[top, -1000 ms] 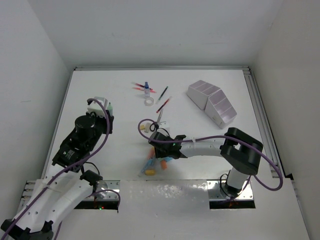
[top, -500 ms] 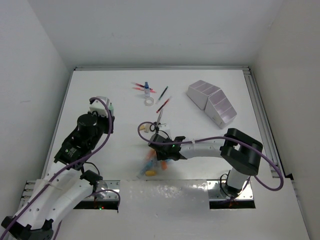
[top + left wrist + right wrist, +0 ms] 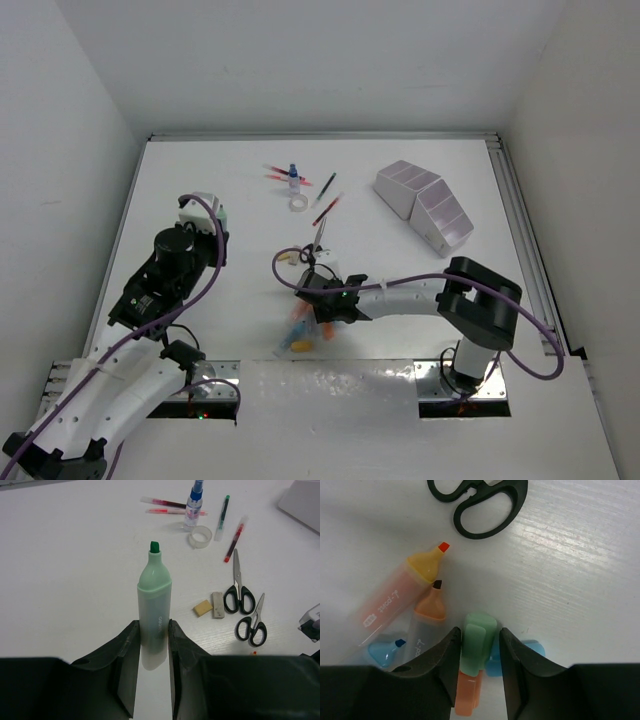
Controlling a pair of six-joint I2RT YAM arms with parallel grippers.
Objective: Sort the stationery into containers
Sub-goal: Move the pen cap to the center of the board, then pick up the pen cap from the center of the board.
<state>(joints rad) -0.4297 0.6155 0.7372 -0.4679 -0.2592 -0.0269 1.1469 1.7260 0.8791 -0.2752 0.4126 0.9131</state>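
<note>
My left gripper [image 3: 152, 627] is shut on a mint-green highlighter [image 3: 155, 595] with its green tip bare and pointing away; from above this gripper [image 3: 203, 215] hovers over the table's left side. My right gripper [image 3: 479, 635] is open and low over a pile of pastel highlighters [image 3: 300, 335]. Its jaws straddle a green cap [image 3: 479, 642]; the left finger touches the cap and a small gap shows at the right one. A yellow-orange highlighter [image 3: 395, 597] and an orange one [image 3: 427, 612] lie just left of the cap. The white stepped organiser [image 3: 425, 203] stands at the far right.
Two black scissors [image 3: 239, 587] [image 3: 255, 622] and two beige erasers [image 3: 202, 608] lie mid-table. Farther back are the tape ring [image 3: 200, 536], the blue-capped bottle [image 3: 194, 502] and several thin pens [image 3: 234, 535]. A blue cap lies beside the right jaws.
The right gripper has slid a little left and nearer over the highlighter pile, its jaws narrowing slightly. The left arm has hardly moved, still holding the green highlighter.
</note>
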